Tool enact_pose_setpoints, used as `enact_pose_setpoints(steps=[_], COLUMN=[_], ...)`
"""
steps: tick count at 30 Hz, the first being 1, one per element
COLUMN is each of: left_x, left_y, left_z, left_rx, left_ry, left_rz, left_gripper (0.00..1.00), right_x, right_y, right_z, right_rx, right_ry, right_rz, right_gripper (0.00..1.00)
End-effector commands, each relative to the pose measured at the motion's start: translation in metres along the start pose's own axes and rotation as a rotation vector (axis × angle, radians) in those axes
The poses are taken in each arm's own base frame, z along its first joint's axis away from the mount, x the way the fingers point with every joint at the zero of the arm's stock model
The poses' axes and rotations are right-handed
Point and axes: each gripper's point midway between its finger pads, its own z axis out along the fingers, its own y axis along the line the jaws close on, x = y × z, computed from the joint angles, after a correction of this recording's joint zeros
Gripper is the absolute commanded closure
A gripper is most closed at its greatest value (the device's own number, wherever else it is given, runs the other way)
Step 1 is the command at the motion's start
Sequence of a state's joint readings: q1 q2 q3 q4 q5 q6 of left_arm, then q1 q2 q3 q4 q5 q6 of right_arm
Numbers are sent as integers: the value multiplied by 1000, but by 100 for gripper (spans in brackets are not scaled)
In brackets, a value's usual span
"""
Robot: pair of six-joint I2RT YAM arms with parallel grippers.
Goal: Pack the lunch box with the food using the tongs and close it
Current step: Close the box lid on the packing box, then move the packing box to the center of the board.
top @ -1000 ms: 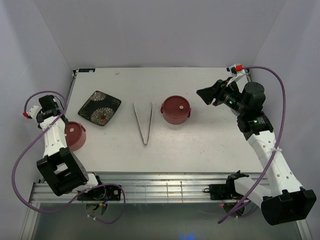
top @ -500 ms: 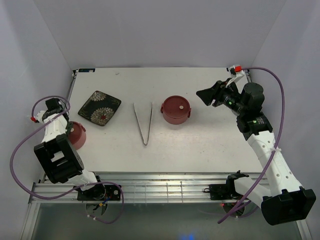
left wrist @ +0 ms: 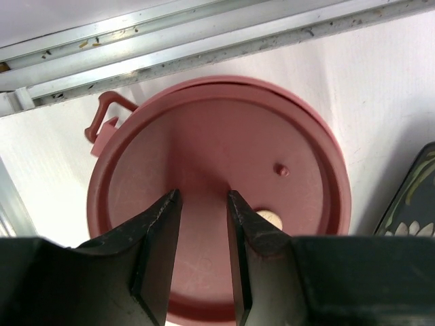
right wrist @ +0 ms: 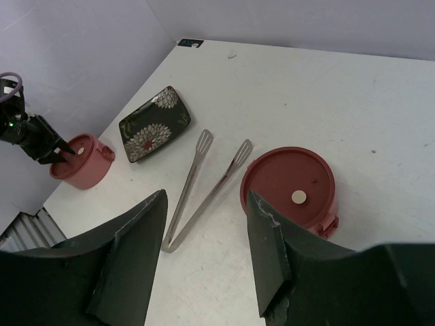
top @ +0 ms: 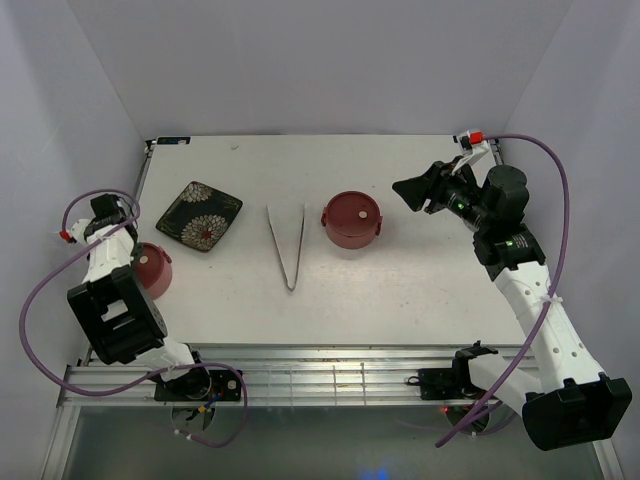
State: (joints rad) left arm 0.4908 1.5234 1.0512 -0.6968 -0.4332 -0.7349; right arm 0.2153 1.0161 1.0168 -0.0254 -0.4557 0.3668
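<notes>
Closest to my near edge hangs my left claw (left wrist: 202,204). Its two fingers are a little way apart and there is nothing between them. They point down at a slant toward the flat lid (left wrist: 224,142) of one lunch box tier (top: 152,270). I cannot tell if the tips touch the lid. This tier is round and dusty red, and it is shut. The lid has a tiny bump and a pale round dot, and a small handle (left wrist: 105,121) sticks out at one side. The tier sits at the near left of the table (top: 420,290), close to the dark flower plate (top: 199,216). So this tier is right under my left claw, and my left arm is much nearer to it than my right arm. I think the lid has to come off before any food can go in. Farther out, near the middle of the table, lie the tongs (top: 289,272). They are thin and silver and shaped like a V. Their long way runs from near to far, with the joined end toward me and the two tips pointing away. They lie between the plate and the second tier (top: 351,220), touching neither. That tier is red and round too, with its lid on and a pale dot in the middle. Farthest out, on the right, my right claw (right wrist: 206,197) hangs in the air. Its fingers are wide apart and hold nothing, and it looks back over the tongs. I see no food anywhere, and the plate shows only its flowers.
</notes>
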Motion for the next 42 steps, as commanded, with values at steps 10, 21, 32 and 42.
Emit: enact_pose_setpoints(steps=[10, 21, 32, 42], left_x=[-6, 44, 34, 64], left_y=[-6, -19, -8, -1], left_z=[-56, -16, 5, 31], left_rx=[131, 97, -14, -53], left_ry=[-51, 70, 16, 87], left_rz=[-35, 19, 24, 38], left_gripper=[54, 47, 48, 48], right_x=[-7, -6, -8, -12], right_y=[1, -4, -3, 2], right_z=[5, 7, 2, 0], right_rx=[-22, -4, 6, -5], right_ry=[-26, -21, -28, -35], right_rz=[-8, -3, -18, -26], right_gripper=[44, 44, 44, 43])
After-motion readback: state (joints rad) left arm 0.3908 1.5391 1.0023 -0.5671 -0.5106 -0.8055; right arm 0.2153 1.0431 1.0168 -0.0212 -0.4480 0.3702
